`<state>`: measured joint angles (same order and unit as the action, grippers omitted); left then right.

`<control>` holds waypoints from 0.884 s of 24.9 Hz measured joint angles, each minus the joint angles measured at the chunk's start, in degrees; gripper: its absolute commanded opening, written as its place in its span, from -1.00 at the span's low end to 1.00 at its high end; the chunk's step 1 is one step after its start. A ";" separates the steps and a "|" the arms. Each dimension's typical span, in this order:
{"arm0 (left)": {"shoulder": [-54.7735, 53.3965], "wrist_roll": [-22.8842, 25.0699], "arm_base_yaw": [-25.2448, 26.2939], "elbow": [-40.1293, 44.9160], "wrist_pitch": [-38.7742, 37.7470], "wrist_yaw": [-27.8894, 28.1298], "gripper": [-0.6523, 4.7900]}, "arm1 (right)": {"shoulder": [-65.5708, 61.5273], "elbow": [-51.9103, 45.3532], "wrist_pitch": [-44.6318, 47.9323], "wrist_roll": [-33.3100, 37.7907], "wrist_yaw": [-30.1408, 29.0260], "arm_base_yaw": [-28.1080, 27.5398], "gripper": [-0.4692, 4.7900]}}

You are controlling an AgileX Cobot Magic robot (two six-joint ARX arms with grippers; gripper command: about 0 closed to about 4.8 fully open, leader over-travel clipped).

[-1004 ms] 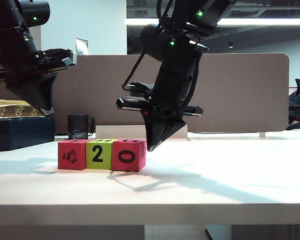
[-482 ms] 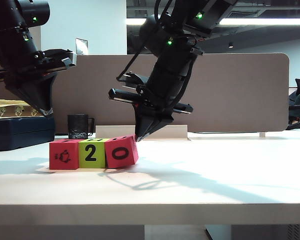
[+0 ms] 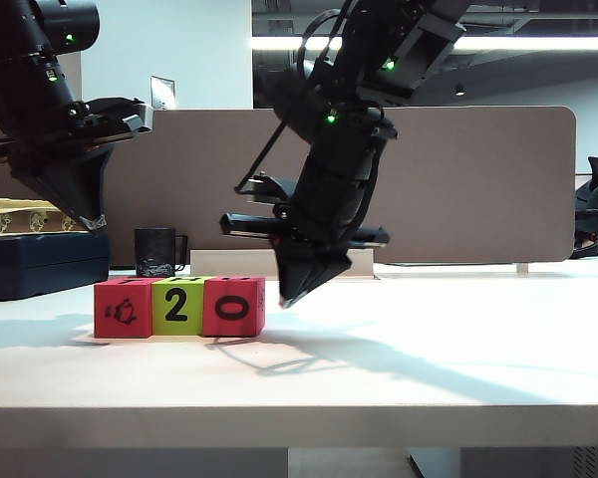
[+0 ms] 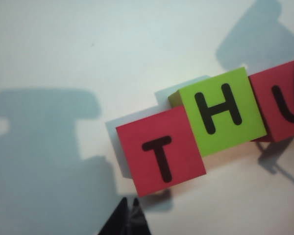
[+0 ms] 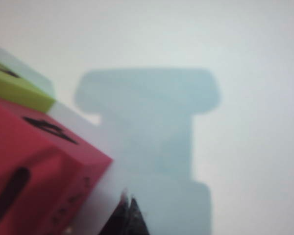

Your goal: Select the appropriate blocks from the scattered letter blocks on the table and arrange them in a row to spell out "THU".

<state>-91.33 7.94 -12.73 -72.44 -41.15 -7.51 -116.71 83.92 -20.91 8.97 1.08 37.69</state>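
You are at the tidying end of the job: the three blocks sit in a row on the table [image 3: 458, 349], and from above their top faces read T, H, U. The T block [image 4: 160, 151] is pinkish-red, the H block [image 4: 224, 111] lime green, the U block [image 4: 284, 100] pinkish-red again.

Your right gripper [image 3: 291, 295] hangs just beside the U block's outer side, tips pointing down at the tabletop, jaws clenched on nothing. In the exterior view its tip is clear of the block's side, below the level of its top edge, with a small gap between them. Your left gripper [image 3: 92, 217] is high up and well clear on the far side of the row from it, also pinched closed and empty.

From the left wrist view, the H block sits slightly out of line with the T block, offset and a little turned. If you want a cleaner row, the next move likely calls for a gentle sideways nudge with closed tips, low against a block face, not a grasp. Otherwise, lift the right gripper straight away without brushing the U block.
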 measured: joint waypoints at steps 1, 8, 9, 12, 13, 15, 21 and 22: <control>0.00 0.00 0.00 0.00 -0.02 0.00 -0.78 | 0.72 0.00 -1.07 -1.16 1.70 0.00 -0.83; 6.34 -0.81 0.00 -2.27 -5.62 -1.99 -0.78 | 11.26 -0.09 -11.91 -4.61 3.19 0.04 -0.83; 7.67 -1.18 0.00 -2.27 -6.49 -2.97 -0.78 | 13.29 -0.04 -12.94 -4.63 2.25 0.07 -0.83; 11.93 -1.77 0.00 -2.21 -8.35 -5.73 -0.78 | 19.10 0.13 -15.63 -4.81 0.68 1.09 -0.83; 12.81 -1.79 0.00 -2.12 -8.74 -6.08 -0.78 | 20.55 0.13 -16.83 -4.79 0.61 1.73 -0.83; 16.48 -1.97 0.00 -0.98 -9.29 -6.47 -0.78 | 23.26 0.13 -19.65 -4.81 0.46 3.61 -0.83; 26.34 -2.60 -0.02 5.01 -10.80 -6.51 -0.78 | 26.16 -0.04 -25.68 -4.81 0.42 8.92 -0.83; 29.49 -3.13 -0.02 6.03 -12.37 -6.51 -0.78 | 27.15 -0.07 -26.64 -4.79 0.72 10.10 -0.83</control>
<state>-61.84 4.82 -12.75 -66.41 -53.52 -14.02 -89.56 83.85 -47.55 4.19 1.80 47.79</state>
